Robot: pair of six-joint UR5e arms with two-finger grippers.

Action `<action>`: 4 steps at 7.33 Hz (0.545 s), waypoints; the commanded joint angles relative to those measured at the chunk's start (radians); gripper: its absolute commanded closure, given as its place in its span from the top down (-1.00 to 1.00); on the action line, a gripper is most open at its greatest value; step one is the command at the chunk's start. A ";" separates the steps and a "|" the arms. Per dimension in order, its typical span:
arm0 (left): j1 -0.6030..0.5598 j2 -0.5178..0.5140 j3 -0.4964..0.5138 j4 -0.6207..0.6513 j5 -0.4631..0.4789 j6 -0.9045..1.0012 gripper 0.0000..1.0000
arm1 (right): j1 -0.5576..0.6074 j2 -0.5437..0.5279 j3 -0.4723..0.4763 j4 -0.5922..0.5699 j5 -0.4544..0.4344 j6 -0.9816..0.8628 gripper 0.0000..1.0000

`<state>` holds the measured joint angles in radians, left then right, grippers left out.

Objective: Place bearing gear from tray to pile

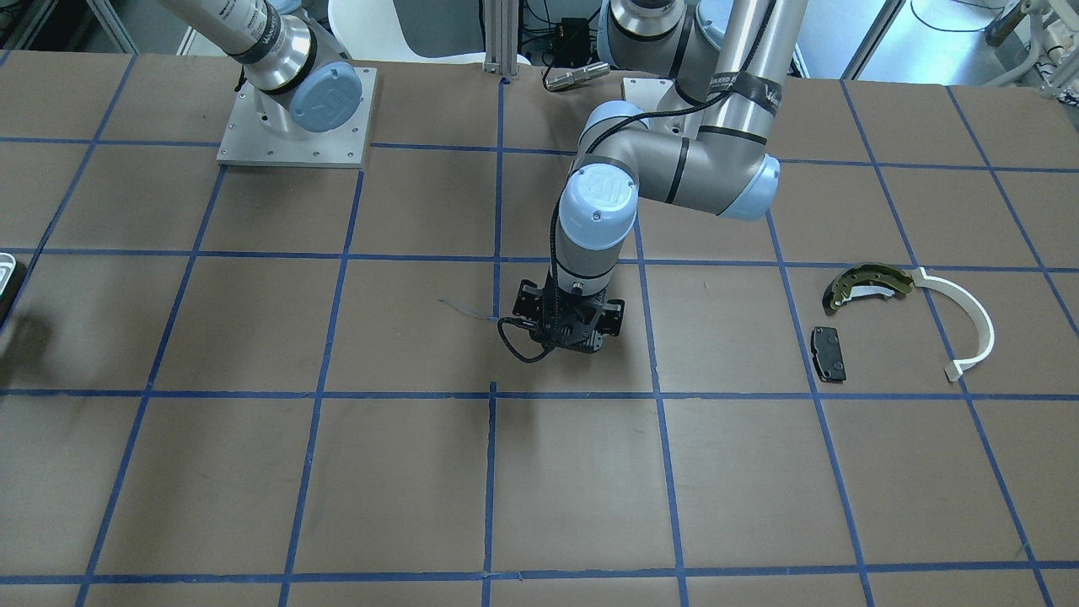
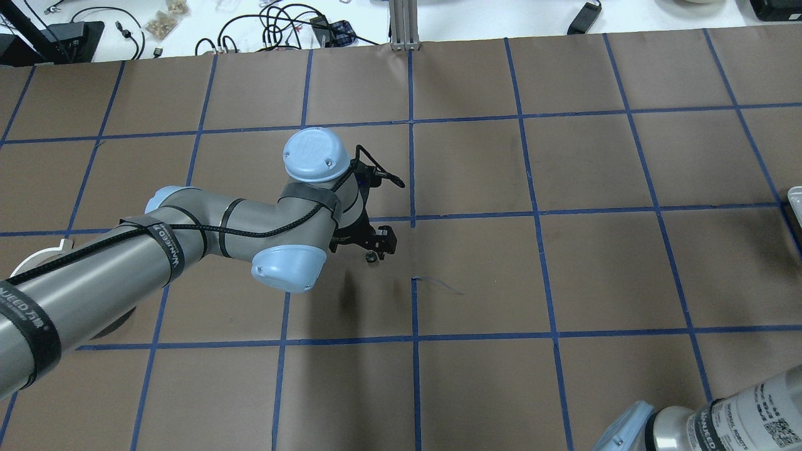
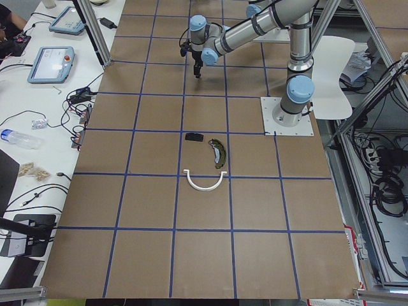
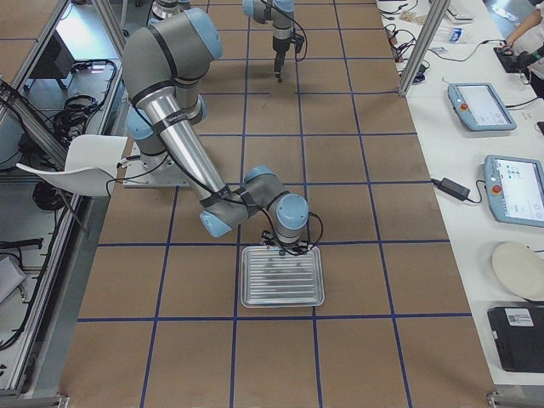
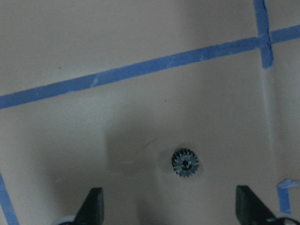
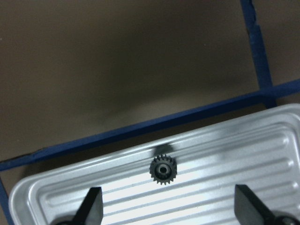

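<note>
A small dark toothed gear (image 6: 163, 169) lies in the ribbed silver tray (image 6: 248, 150), near its far rim. My right gripper (image 6: 168, 206) hangs open just above it, one finger on each side. The tray (image 4: 282, 299) also shows in the exterior right view, and its corner (image 1: 4, 278) shows in the front-facing view. A second, similar gear (image 5: 185, 162) lies on the brown paper under my open left gripper (image 5: 171, 206), mid-table (image 1: 566, 327). The pile sits apart from it: olive-gold brake shoe (image 1: 868, 282), black pad (image 1: 829, 352), white arc (image 1: 969, 324).
Brown paper with a blue tape grid covers the table (image 2: 564, 269). The right arm's base plate (image 1: 295, 118) is at the back. Tablets and cables lie on the white side bench (image 4: 493, 144). A small tear in the paper (image 2: 438, 285) is near the left gripper.
</note>
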<state>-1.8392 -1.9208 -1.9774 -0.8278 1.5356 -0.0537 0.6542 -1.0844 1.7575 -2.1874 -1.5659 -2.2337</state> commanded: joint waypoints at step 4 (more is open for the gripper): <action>-0.002 -0.044 0.003 0.047 0.000 0.003 0.18 | -0.001 0.021 0.010 -0.043 0.009 -0.035 0.80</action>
<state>-1.8397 -1.9626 -1.9746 -0.7826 1.5362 -0.0506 0.6536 -1.0654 1.7667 -2.2329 -1.5576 -2.2713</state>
